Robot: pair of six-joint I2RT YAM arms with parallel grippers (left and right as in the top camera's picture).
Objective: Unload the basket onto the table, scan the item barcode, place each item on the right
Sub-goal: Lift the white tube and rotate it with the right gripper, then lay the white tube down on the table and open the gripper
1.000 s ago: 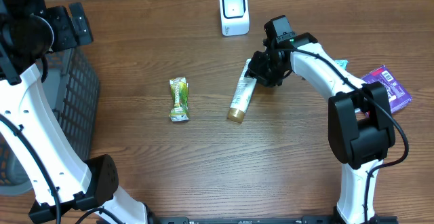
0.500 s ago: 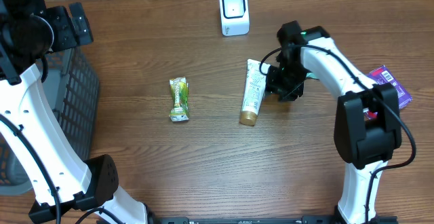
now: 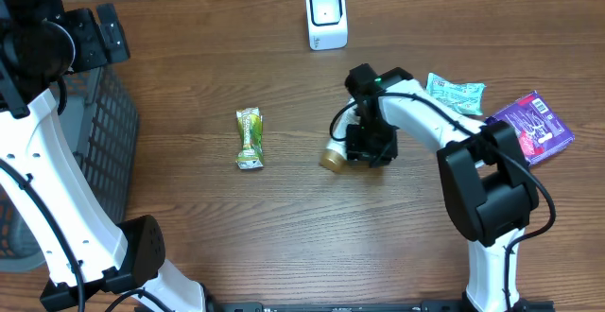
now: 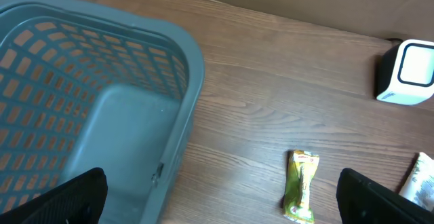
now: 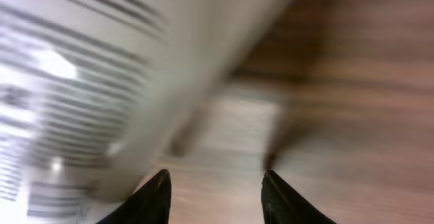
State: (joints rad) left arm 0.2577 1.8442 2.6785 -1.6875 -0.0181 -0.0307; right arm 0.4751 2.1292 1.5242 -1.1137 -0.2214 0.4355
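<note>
Scanning item: tube [image 3: 331,158], lying on the bench [image 3: 284,236] just right of centre in the overhead frame. Only its gold cap end and a strip of its white body poke out at the left; the rest is hidden under the right arm.
Right end effector [image 3: 367,144]: down low, directly over the tube, and released. In the wrist view its fingers [image 5: 154,193] stand partway apart with bare wood grain between the tips.
Right wrist view: badly blurred. A pale striped body, the tube as far as I can make out, fills the upper left, beyond the left-hand fingertip. Whether a finger touches it I cannot tell.
Left end effector [image 4: 222,183]: released, fingers spread wide. It hangs at the far upper left of the overhead frame, well apart from the tube.
Scanner [image 3: 326,17]: small white box, upright at the top centre of the overhead frame, well apart from the tube.
Snack bar [image 3: 250,138]: green wrapper, flat on the bench left of centre, near the tube's cap but not touching it.
Basket [image 4: 190,54]: grey-blue with slotted walls, at the left edge of the bench below the left end effector.
Teal packet [image 3: 456,93]: flat on the bench, just beyond the right arm's forearm.
Purple pack [image 3: 537,126]: further right, near the frame's right edge, close beside the teal packet.
</note>
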